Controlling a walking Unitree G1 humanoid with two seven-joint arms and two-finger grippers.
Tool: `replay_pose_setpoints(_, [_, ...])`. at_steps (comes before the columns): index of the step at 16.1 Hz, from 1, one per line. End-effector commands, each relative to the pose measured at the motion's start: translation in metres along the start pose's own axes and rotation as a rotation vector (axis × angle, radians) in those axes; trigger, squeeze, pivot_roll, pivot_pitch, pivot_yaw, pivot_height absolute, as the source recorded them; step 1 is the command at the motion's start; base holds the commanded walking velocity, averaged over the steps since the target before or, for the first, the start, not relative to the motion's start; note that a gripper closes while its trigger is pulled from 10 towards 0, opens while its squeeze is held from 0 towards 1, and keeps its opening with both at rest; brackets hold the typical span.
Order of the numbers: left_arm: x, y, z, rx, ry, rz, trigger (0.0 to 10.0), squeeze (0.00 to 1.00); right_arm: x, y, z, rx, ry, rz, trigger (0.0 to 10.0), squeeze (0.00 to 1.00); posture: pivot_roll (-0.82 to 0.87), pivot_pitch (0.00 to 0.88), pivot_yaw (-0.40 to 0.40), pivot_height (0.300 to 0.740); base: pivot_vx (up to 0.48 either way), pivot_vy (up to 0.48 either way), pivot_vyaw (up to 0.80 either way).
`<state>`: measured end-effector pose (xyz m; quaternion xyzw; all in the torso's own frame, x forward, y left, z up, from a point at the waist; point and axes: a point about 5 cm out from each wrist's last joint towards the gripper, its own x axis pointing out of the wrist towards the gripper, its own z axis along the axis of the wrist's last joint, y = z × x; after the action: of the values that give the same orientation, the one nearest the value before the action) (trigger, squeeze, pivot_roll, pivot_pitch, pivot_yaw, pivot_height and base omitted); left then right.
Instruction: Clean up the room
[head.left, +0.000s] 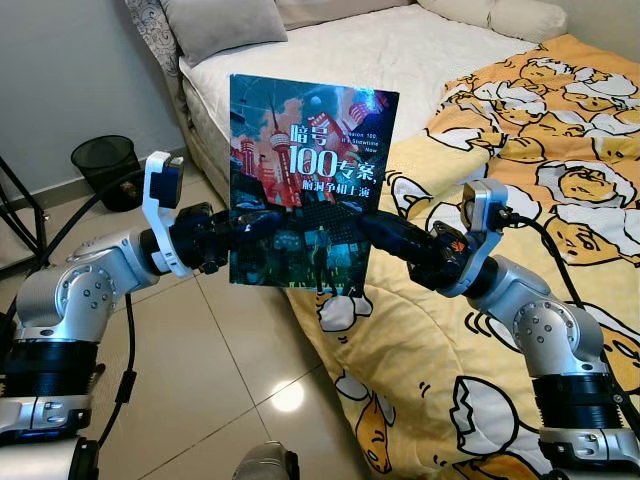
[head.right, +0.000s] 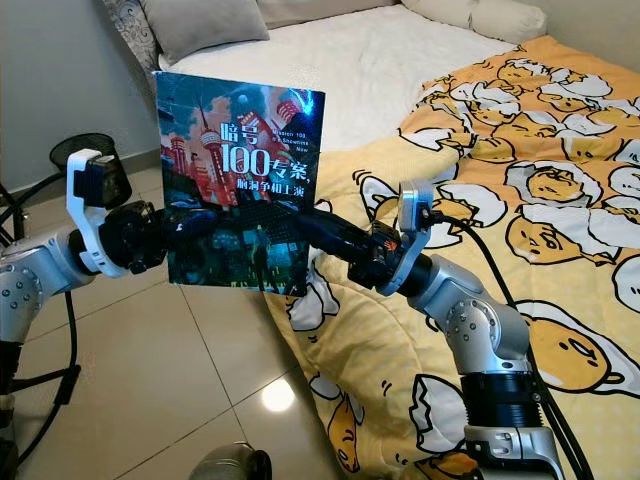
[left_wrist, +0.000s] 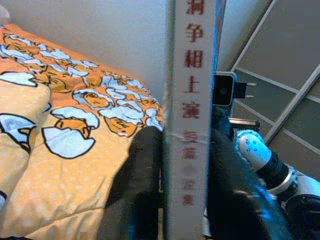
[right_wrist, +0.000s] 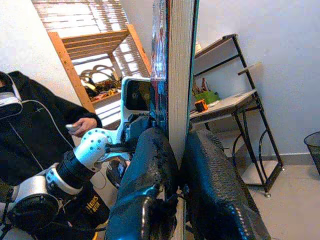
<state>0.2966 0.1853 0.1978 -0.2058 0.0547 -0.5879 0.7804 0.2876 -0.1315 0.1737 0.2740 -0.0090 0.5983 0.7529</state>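
A book (head.left: 305, 170) with a dark blue city cover and white Chinese lettering stands upright in the air before me, over the floor beside the bed. My left gripper (head.left: 240, 232) is shut on its lower left edge, and my right gripper (head.left: 365, 230) is shut on its lower right edge. In the left wrist view the book's white spine (left_wrist: 191, 115) sits clamped between the black fingers (left_wrist: 142, 190). The page edge (right_wrist: 180, 75) in the right wrist view is pinched between two black pads (right_wrist: 150, 170).
A bed (head.left: 400, 60) with a white sheet and a yellow cartoon-egg duvet (head.left: 540, 170) runs along the right. A black mesh bin (head.left: 105, 165) stands on the tiled floor at the left. A person in black (right_wrist: 30, 135) and a metal shelf (right_wrist: 240, 100) are behind.
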Motion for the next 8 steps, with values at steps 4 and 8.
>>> replay_pose_setpoints(4, [0.001,-0.0041,0.0039,0.004,0.0,-0.026,0.0,0.0,0.006,0.004,0.0106,-0.034,-0.034,0.043,0.0,0.0,0.07,0.0,0.034,0.74,0.0,0.0,0.0])
replay_pose_setpoints(8, [0.003,-0.0041,0.0033,0.006,0.014,-0.035,0.0,0.0,0.007,0.0042,0.0127,-0.038,-0.04,0.046,0.0,0.0,0.07,0.0,0.036,0.74,0.0,0.0,0.0])
